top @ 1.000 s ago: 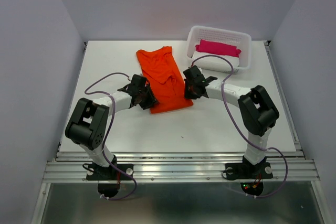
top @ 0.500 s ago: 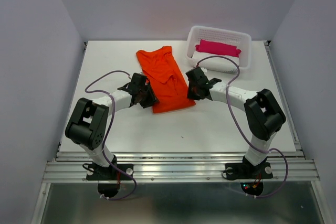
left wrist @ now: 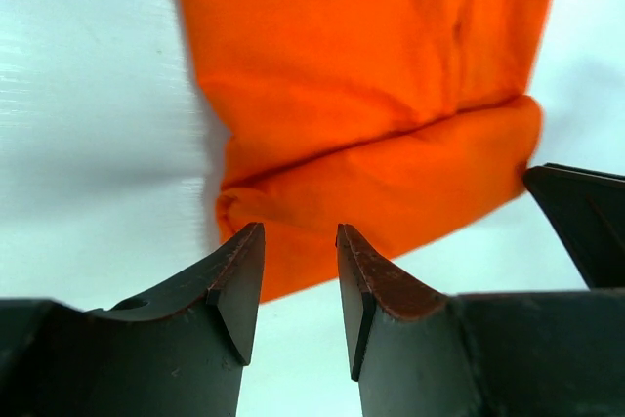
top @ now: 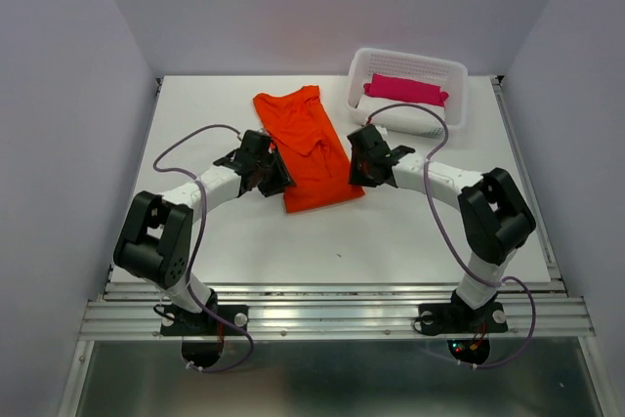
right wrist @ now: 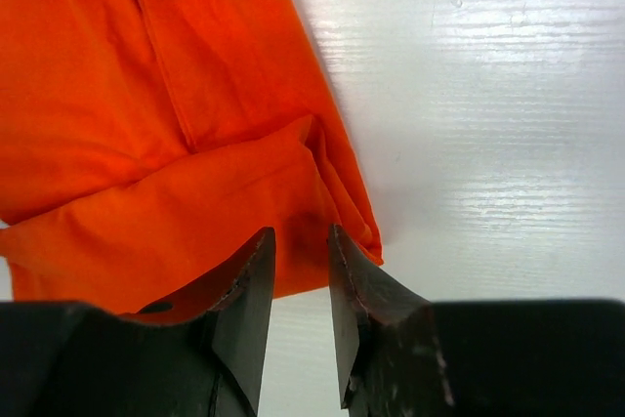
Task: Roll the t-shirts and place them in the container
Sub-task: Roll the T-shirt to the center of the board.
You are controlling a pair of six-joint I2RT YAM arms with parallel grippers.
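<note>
the orange t-shirt (top: 305,144) lay on the counter (top: 410,231), its near end folded over. the left gripper (left wrist: 299,246) and right gripper (right wrist: 301,246) stood at that fold's two ends, both slightly spread, pinching nothing.

White table (top: 293,241), pale grey walls (top: 322,7)

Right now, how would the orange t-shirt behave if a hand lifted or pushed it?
Probably floppy: the orange t-shirt lies flat with soft creases, its near hem doubled over in a loose fold. Likely light, being thin, so a lifted corner would drape. Pushed, it would probably bunch rather than slide whole across the white table.
</note>
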